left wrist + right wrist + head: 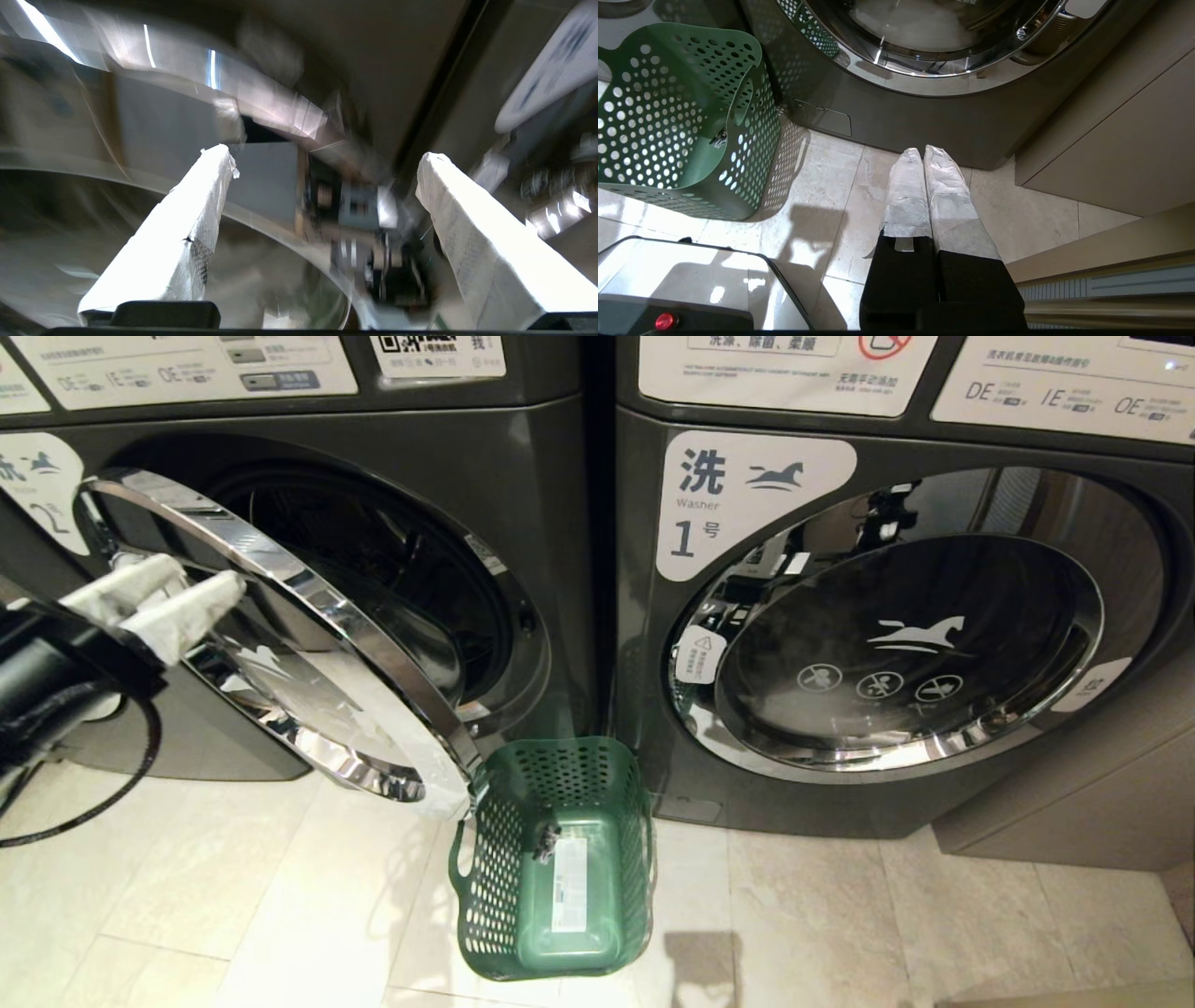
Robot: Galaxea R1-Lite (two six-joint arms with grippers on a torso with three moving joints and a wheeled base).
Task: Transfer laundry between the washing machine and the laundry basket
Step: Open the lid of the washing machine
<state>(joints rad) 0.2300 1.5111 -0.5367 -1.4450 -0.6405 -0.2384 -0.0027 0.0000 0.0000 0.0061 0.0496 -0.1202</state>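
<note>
On the pale tiled floor (280, 915) the laundry basket (560, 859) stands low and right of the left tool (163, 597) — fingers spread, holding nothing — beside the washing machine (523, 504) door (289, 635).

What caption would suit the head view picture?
Left gripper, fingers open, by washing machine 2's open door; green laundry basket stands below.

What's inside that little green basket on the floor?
The laundry basket holds no clothes: only a white sticker on its base and a small dark scrap beside it. Its near wall hides nothing much.
</note>
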